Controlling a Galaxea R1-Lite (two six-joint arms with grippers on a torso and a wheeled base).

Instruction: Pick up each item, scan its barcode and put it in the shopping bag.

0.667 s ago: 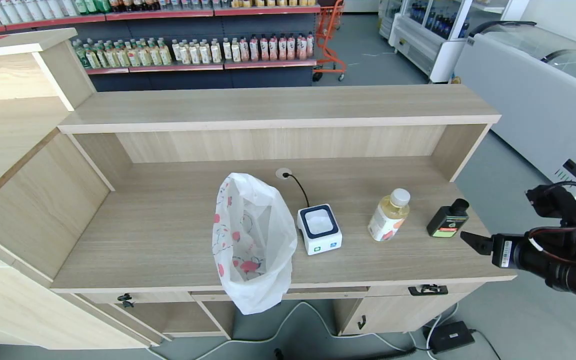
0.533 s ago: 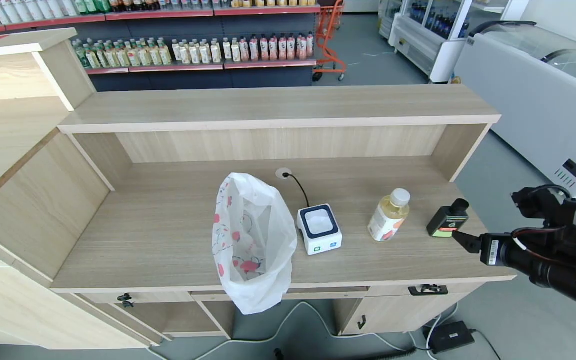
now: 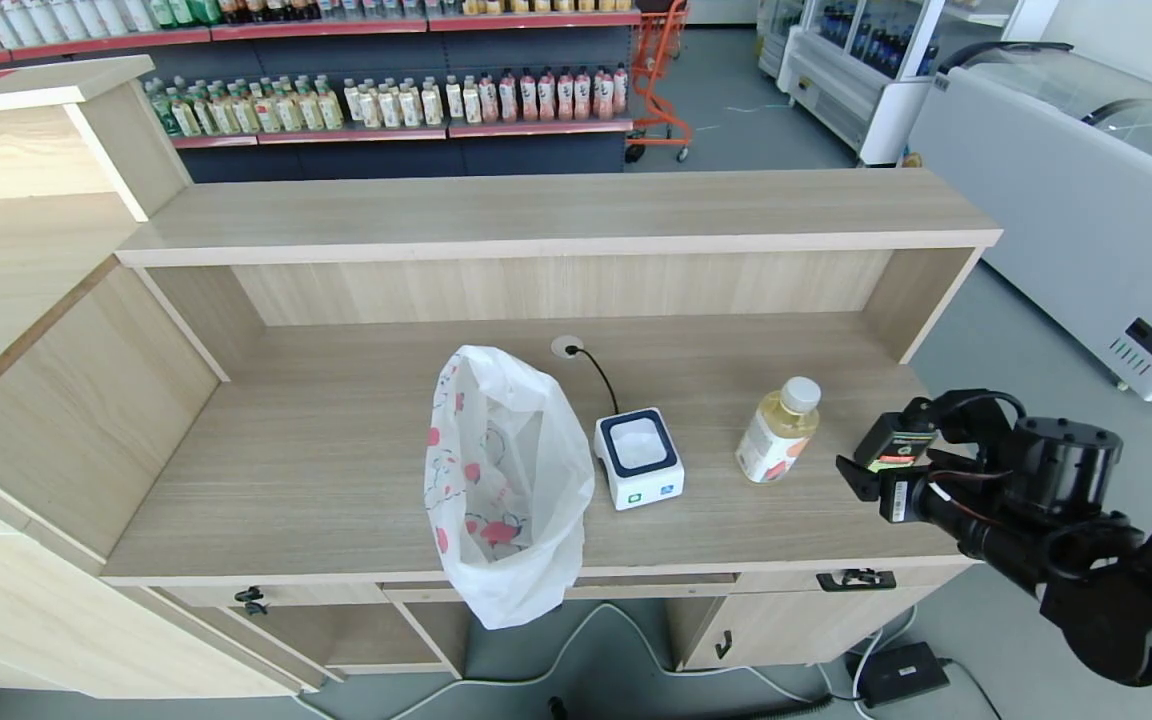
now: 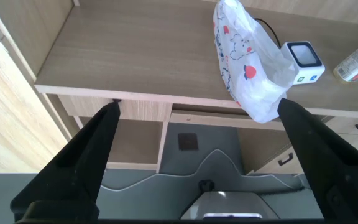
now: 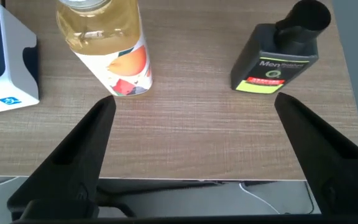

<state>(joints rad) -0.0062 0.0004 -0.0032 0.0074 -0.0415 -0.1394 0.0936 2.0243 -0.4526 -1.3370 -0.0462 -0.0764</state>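
The right jaws are wide apart and hold nothing, and one tip could bump the small black plastic bottle with a black cap (image 5: 278, 56) and tip it over or push it off the wooden counter (image 5: 191, 124). That bottle stands just ahead of the jaws, near the counter's right end, closer to one tip than the other.

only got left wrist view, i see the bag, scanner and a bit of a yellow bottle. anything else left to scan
Observer: Yes, a black bottle is at the counter's right end, past the yellow bottle.
Operator: where's the right gripper
Observer: The right gripper is over the counter near its front right corner, close to the black bottle.
Operator: jaws open
Observer: Open, wide apart, holding nothing.
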